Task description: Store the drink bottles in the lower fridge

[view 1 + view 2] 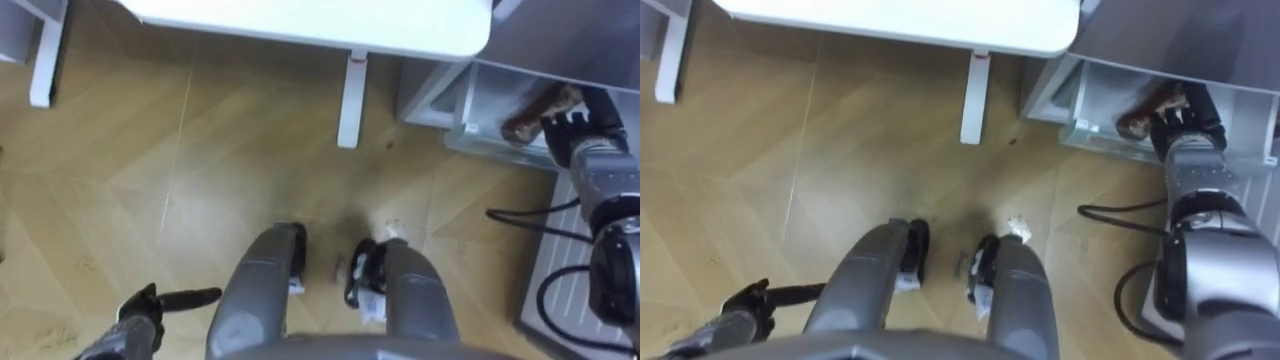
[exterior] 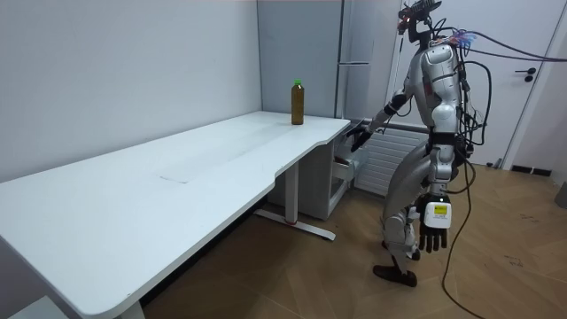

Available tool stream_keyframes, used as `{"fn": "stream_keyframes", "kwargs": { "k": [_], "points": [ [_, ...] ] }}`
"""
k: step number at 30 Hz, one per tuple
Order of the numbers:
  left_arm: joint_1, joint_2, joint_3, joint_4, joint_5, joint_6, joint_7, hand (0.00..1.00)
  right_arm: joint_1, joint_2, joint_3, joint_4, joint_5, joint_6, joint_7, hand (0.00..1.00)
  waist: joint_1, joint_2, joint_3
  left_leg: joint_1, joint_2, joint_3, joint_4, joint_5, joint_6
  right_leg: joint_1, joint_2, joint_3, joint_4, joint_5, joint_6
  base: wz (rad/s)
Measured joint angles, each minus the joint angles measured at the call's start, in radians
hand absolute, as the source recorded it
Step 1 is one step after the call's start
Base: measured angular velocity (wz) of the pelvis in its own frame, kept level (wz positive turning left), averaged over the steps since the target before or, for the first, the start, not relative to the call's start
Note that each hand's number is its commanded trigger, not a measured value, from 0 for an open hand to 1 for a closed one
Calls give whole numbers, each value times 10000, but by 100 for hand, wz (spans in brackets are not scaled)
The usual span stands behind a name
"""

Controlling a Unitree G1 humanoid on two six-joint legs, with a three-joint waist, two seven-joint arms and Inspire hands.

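A brown bottle [image 1: 538, 112] lies tilted inside the open lower fridge compartment [image 1: 470, 120] at the upper right of the eye views. My right hand [image 1: 578, 128] reaches into that compartment with its fingers open beside the bottle's near end. My left hand [image 1: 150, 308] hangs low at the lower left, its fingers straight and holding nothing. In the room view a second brown bottle with a green cap [image 2: 298, 102] stands upright on the far end of the white desk [image 2: 177, 177]. There, my right hand [image 2: 359, 137] is stretched toward the fridge [image 2: 354, 53] and my left hand [image 2: 434, 226] hangs by my leg.
I stand on the wooden floor [image 1: 150, 180] near the desk's end and the fridge. A white desk leg [image 1: 352, 100] rises just ahead of my feet, with another leg [image 1: 45, 60] at the far left. A white radiator [image 2: 390, 164] is behind me.
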Motion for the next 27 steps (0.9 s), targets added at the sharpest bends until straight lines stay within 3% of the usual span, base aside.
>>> {"fn": "stream_keyframes", "kwargs": {
  "k": [10, 13, 15, 16, 17, 22, 27],
  "points": [
    [254, 57, 469, -3, -22, -82, -569, 0, 1453, -10, -79, 410, -432, 197, 1191, 0, -102, 33, -37, 1760, -96, -241, -932, 23, 44, 2009, 10, -369, -1193, 23, 186, 8],
    [514, 56, 989, -56, 1, -89, -601, 0, 2235, -6, -435, 362, -476, 175, 1524, 0, -120, -24, -99, 2262, -106, -238, -1161, 22, 44, 2507, 25, -412, -1486, 31, 198, 2],
    [800, 60, 1124, -91, 64, -142, -701, 0, 2904, 51, -424, 279, -851, 85, 1771, 0, -146, 1, -223, 2599, -80, -254, -1257, 22, 42, 2972, 95, -482, -1802, 66, 226, 2],
    [994, 53, 1304, -108, 168, -140, -752, 0, 3296, 85, -424, 303, -1283, 89, 1843, 0, -132, -2, -345, 2865, -69, -245, -1387, 21, 42, 3254, 143, -478, -2028, 88, 239, -4],
    [1146, 11, 1631, -107, 418, -140, -777, 0, 3564, 137, -434, 309, -1639, 89, 1904, 0, -134, 14, -409, 3161, -63, -251, -1595, 22, 41, 3570, 195, -498, -2296, 161, 241, -7],
    [1471, -5, 1852, -117, 515, -167, -787, 0, 4313, 327, -404, 601, -2251, 93, 2224, 0, -140, 39, -504, 4296, -20, -255, -2314, 25, 38, 4594, 276, -514, -3061, 292, 300, -3],
    [1827, -9, 1999, -290, 807, -174, -729, 0, 4784, 778, -96, 661, -3794, 156, 2719, 0, -291, 14, -492, 5156, 10, -198, -2774, 26, 40, 5532, 402, -491, -3737, 457, 382, -6]
  ]
}}
